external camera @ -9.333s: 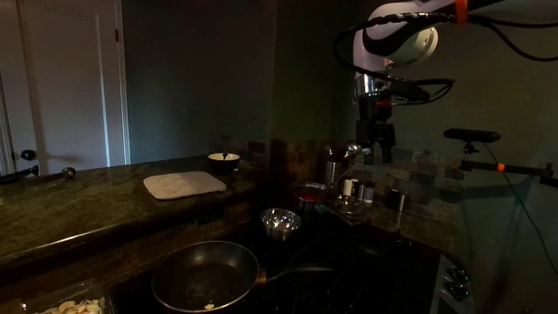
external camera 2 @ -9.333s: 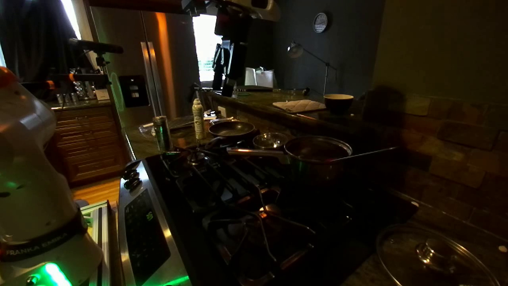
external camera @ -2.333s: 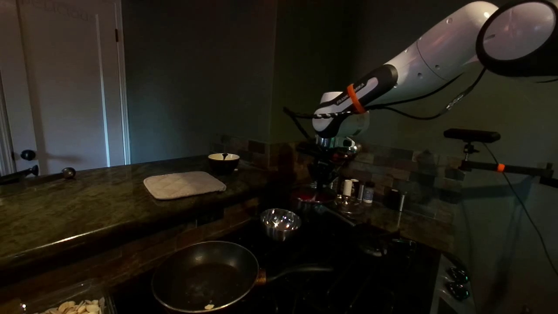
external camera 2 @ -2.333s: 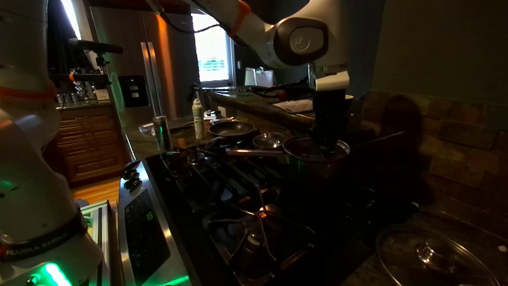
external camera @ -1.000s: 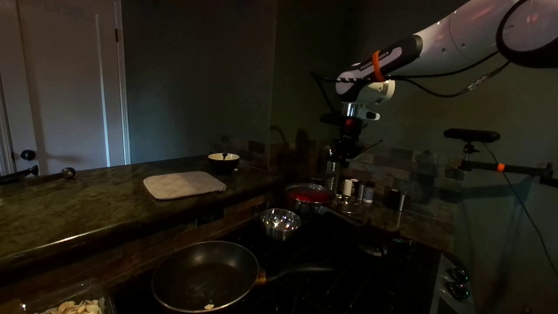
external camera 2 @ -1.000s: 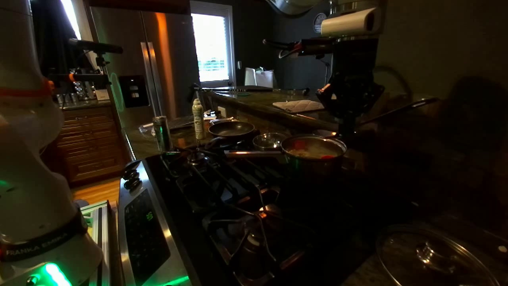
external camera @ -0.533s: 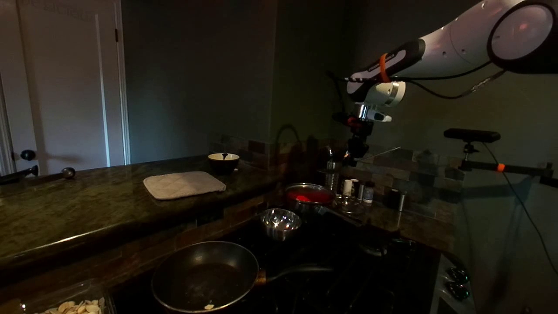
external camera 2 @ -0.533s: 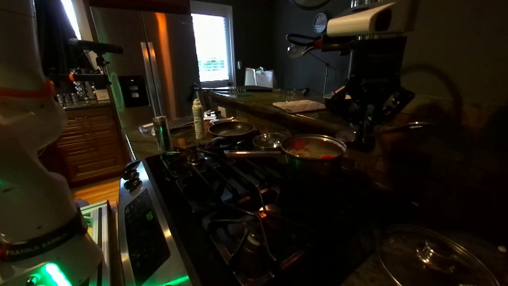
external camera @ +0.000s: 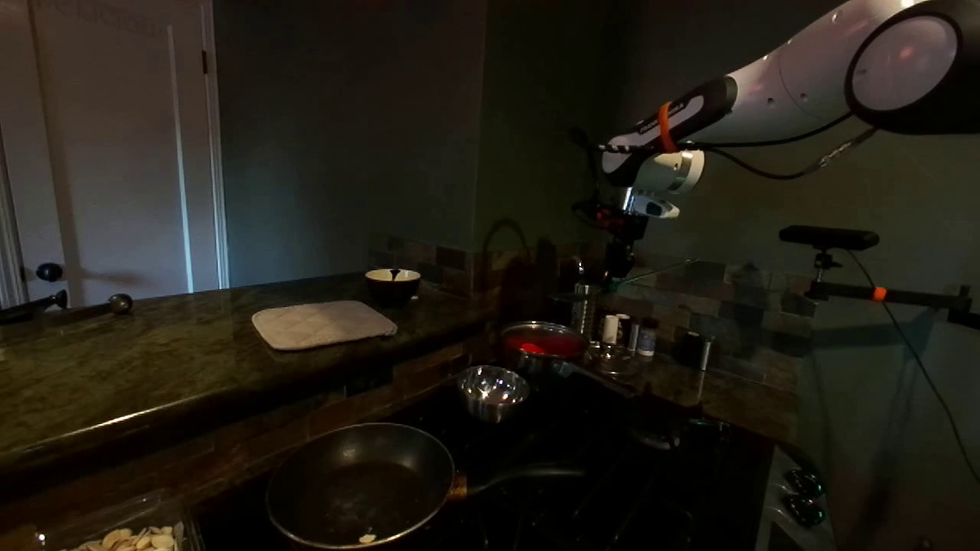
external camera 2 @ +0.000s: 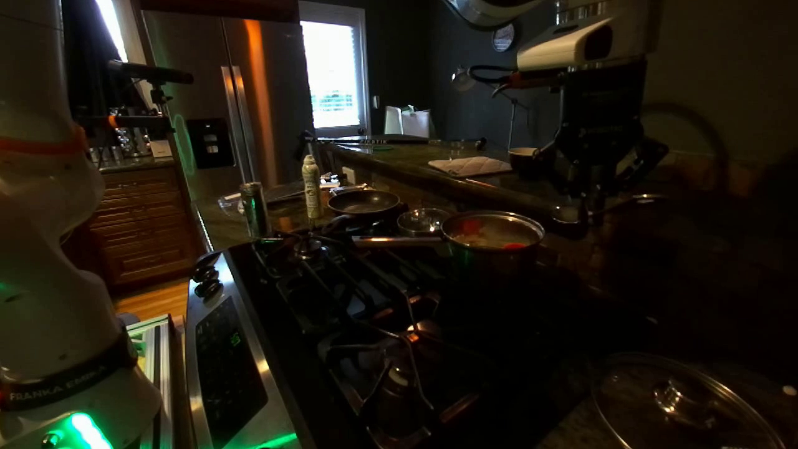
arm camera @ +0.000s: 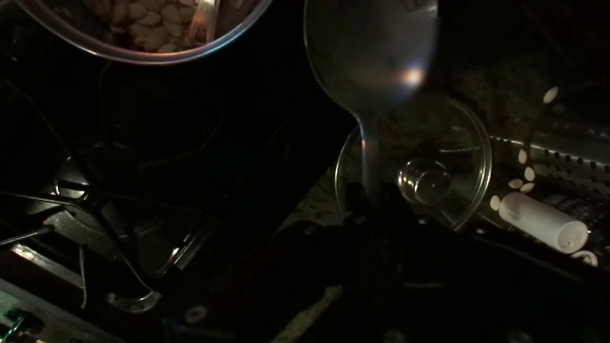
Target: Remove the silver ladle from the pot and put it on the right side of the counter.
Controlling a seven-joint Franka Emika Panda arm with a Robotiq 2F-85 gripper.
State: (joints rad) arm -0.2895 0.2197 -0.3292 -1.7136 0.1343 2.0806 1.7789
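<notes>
1. My gripper (arm camera: 376, 202) is pinched around the handle of the silver ladle (arm camera: 369, 66), whose bowl juts out ahead.
2. The ladle is clear of the pot (external camera 2: 492, 259), held in the air beside it at a slant (red shows inside the pot).
3. In the wrist view, a glass lid (arm camera: 431, 183) shows behind the ladle's handle, with a white cylinder (arm camera: 538, 219) near it.
4. Farther out come a silver bowl (external camera: 490, 405), near the pot, and a large frying pan (external camera: 367, 482).
5. The counter (external camera: 153, 367) bears a pale quilted pad (external camera: 325, 325) and a dark bowl (external camera: 393, 291).
</notes>
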